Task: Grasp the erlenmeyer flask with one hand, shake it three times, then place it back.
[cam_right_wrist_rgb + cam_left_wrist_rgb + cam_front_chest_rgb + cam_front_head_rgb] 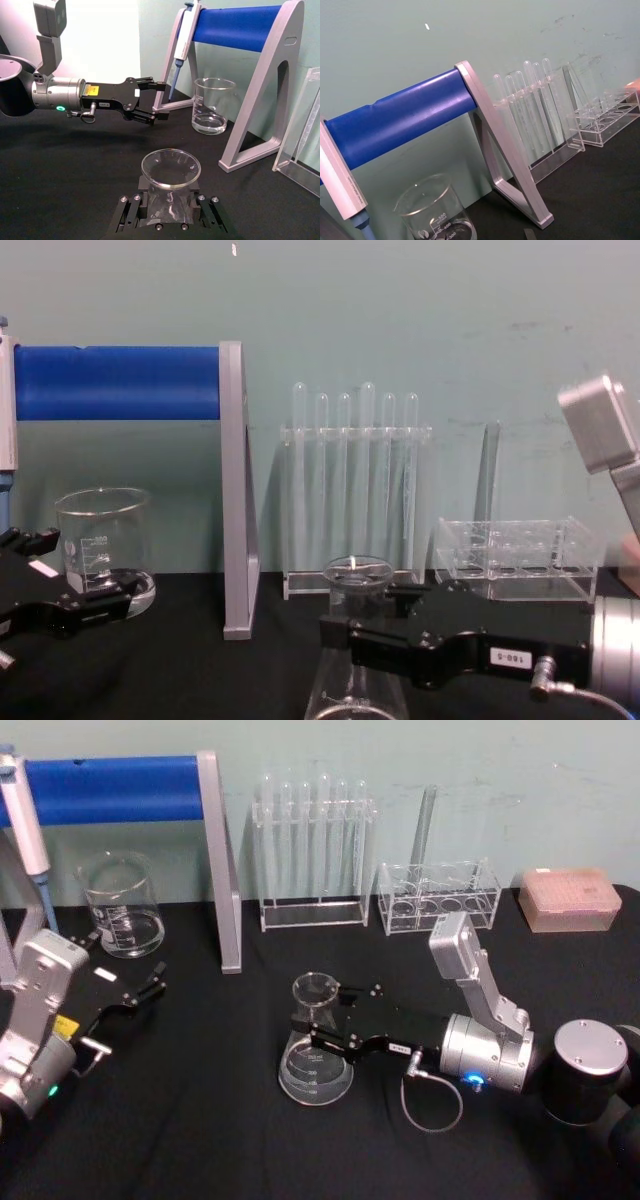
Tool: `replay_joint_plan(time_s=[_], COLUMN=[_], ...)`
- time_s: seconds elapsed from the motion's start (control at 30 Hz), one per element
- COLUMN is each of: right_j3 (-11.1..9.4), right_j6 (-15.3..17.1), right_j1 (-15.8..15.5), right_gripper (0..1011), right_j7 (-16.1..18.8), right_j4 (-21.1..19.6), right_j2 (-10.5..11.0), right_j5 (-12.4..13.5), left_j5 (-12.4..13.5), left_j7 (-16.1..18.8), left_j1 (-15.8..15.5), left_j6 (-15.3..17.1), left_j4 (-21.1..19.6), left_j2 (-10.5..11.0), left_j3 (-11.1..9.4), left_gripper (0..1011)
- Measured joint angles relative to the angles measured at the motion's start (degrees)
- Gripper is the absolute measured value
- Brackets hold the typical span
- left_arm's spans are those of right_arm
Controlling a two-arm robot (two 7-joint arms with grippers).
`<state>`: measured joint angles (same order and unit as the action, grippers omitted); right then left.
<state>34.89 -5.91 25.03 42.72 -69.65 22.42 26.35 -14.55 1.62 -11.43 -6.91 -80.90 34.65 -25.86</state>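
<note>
The erlenmeyer flask (315, 1065) is clear glass with a wide base and stands on the black table at the middle front. My right gripper (322, 1020) reaches in from the right, and its black fingers are shut on the flask's neck just under the lip. The right wrist view looks down on the flask's rim (171, 167), with the right gripper (170, 200) clamped on both sides. From the chest, the flask (358, 575) rises above the right gripper (350, 635). My left gripper (150, 982) stays open at the left, away from the flask, near the beaker.
A glass beaker (122, 905) stands back left under a blue-barred stand (110, 785) holding a pipette (25, 820). Behind the flask is a test tube rack (315, 850), then a low clear rack (440, 900) and a pink tip box (568, 900).
</note>
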Motion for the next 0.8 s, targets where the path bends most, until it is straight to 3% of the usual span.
replay_joint_plan(time_s=[0.3, 0.8], right_j3=[0.0, 0.0], right_j6=[0.1, 0.2], right_j1=[0.0, -0.1], right_gripper=[468, 940], right_j7=[0.0, -0.1], right_j4=[0.0, 0.0], right_j2=[0.0, 0.0], right_j5=[-0.1, -0.1], left_j5=[0.0, 0.0], left_j7=[0.0, 0.0], left_j1=[0.0, 0.0], left_j6=[0.0, 0.0], left_j4=[0.0, 0.0], left_j2=[0.0, 0.0], left_j3=[0.0, 0.0], left_gripper=[1001, 1001])
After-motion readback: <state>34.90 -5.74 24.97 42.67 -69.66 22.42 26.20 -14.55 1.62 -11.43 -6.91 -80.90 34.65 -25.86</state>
